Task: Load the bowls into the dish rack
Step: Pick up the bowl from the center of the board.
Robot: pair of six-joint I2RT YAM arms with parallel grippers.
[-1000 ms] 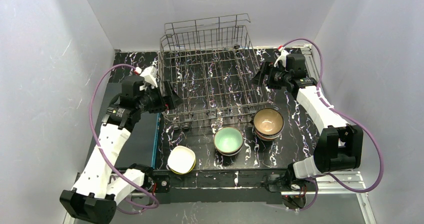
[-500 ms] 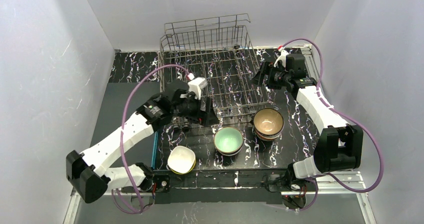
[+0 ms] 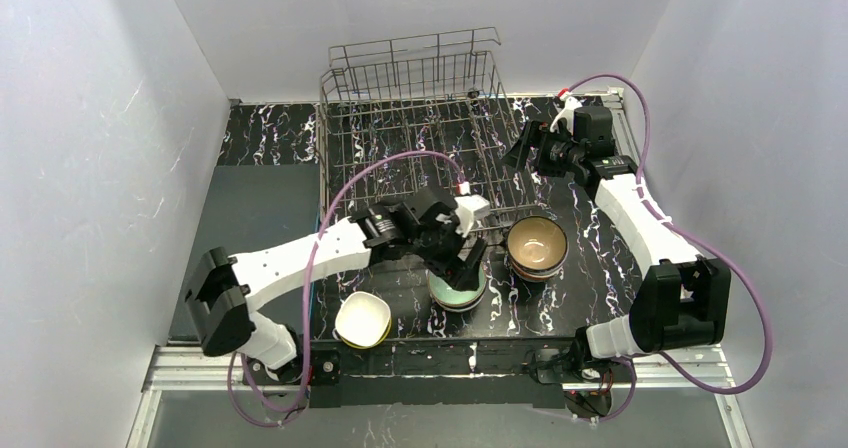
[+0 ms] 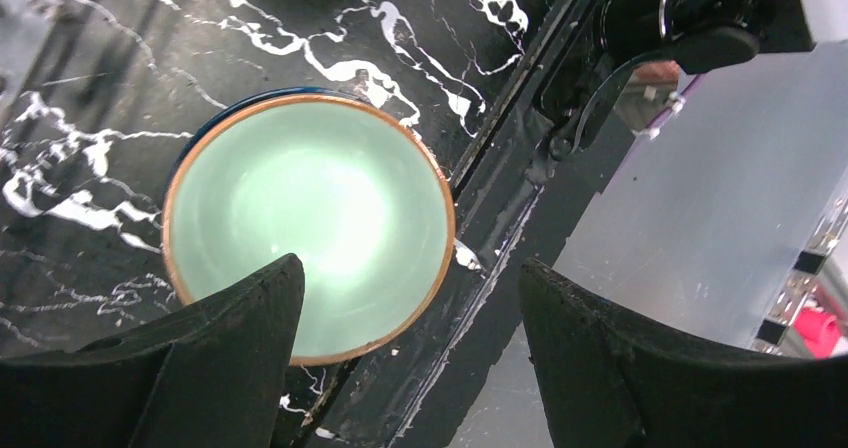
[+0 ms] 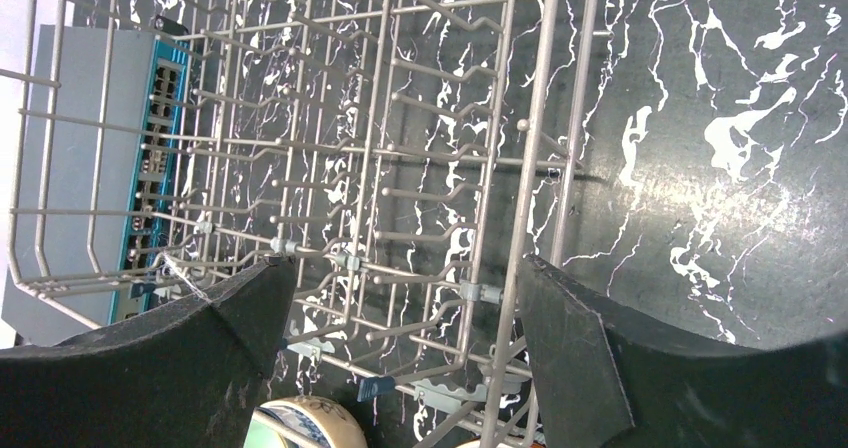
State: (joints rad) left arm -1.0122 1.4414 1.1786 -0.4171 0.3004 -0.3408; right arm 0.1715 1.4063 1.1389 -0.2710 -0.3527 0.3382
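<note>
Bowls from above: mint bowl (image 3: pixel 453 298) lies directly under the left tool (image 3: pixel 468 264). A tan stack (image 3: pixel 537 244) is to its right and a white bowl (image 3: pixel 362 318) nearer and left, all on the tabletop (image 3: pixel 260 128) just near of the rack (image 3: pixel 420 148). The right tool (image 3: pixel 520 152) hovers at the rack's right side.

Left wrist: left tool (image 4: pixel 410 268) spread, gripping nothing. Below it is the mint bowl (image 4: pixel 310 218), glossy and pale with an orange-brown rim. One finger (image 4: pixel 230 348) is over its inside, the other past its rim.

Right wrist: right tool (image 5: pixel 400 268) released, empty, above the rack's (image 5: pixel 400 148) grey wire tines. A blue-patterned bowl (image 5: pixel 305 420) sits just near of the rack.
</note>
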